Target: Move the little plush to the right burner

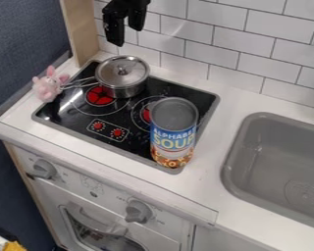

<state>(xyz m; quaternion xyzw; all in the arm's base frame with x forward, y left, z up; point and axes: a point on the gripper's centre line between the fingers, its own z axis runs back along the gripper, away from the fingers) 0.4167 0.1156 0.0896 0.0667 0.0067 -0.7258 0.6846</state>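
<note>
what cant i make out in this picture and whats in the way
All in the camera view:
Inside of the silver metal pot: under its lid
Part of the black, red-centred right burner: behind the blue-labelled soup can
Grey sink's right end: cut off by right edge
Arm above the black gripper: cut off by top edge
Fluffy pink plush's face: too small

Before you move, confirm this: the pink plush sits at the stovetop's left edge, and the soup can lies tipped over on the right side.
Not tipped over: the camera view shows the soup can upright on the right side of the stovetop. The pink plush does sit at its left edge.
</note>
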